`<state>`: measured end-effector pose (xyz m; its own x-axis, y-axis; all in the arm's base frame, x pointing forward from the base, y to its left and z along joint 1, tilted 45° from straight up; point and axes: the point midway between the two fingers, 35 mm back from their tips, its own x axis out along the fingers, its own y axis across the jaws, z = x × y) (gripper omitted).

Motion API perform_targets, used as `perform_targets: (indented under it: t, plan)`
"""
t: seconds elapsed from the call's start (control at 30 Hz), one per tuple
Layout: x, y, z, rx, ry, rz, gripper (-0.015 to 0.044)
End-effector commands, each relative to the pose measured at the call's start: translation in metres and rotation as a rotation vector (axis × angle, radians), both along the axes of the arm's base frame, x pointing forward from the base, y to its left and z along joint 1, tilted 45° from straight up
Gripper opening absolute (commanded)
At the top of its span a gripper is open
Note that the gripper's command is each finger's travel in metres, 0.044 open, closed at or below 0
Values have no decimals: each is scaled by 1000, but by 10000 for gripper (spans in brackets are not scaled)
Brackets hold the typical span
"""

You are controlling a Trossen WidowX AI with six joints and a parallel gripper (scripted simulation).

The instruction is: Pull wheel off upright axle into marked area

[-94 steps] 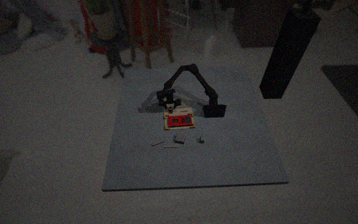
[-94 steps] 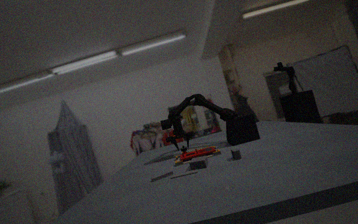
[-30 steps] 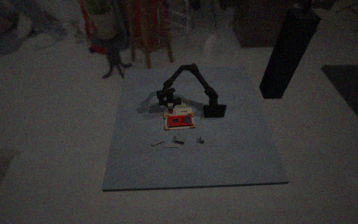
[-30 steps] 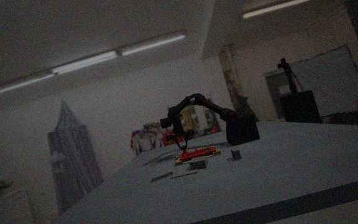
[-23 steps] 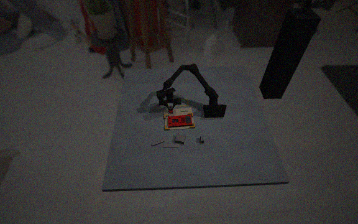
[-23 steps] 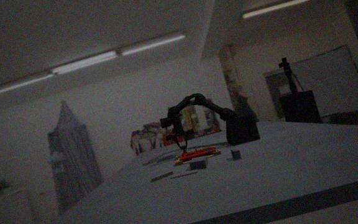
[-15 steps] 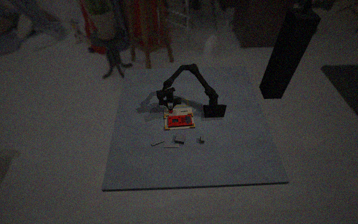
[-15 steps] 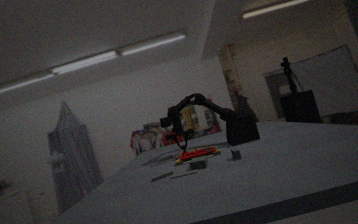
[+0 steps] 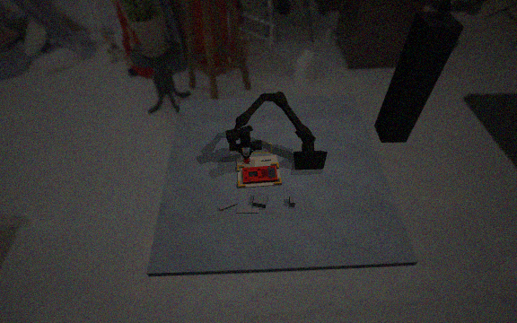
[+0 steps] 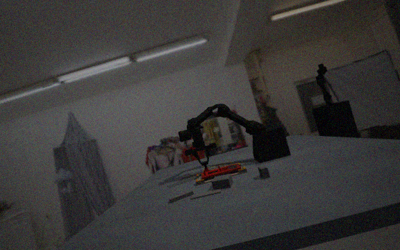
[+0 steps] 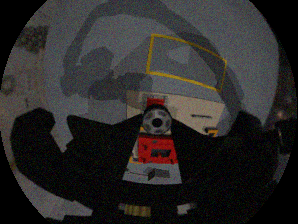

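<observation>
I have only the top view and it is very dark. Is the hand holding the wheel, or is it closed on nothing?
Observer: In the wrist view the hand is shut on the grey wheel.
Operator: Where is the marked area? I cannot find it.
Observer: It is a yellow-outlined rectangle on the table, beyond the wheel in the wrist view.
Operator: How does the hand stand over the red board?
Observer: In the exterior view it points straight down over one end of the board. I cannot tell if the wheel is off the axle.

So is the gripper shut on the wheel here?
Yes: the gripper is shut on the wheel, seen between its dark fingers.
</observation>
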<state>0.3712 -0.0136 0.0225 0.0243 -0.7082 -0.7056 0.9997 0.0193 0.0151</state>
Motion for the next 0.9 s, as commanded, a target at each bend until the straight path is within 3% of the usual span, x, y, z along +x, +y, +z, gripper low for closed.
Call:
perform_targets:
  t: [0.0, 0.87]
  plan:
    - [2, 4, 4, 6, -12, 2, 0]
    - [2, 10, 10, 5, -9, 2, 0]
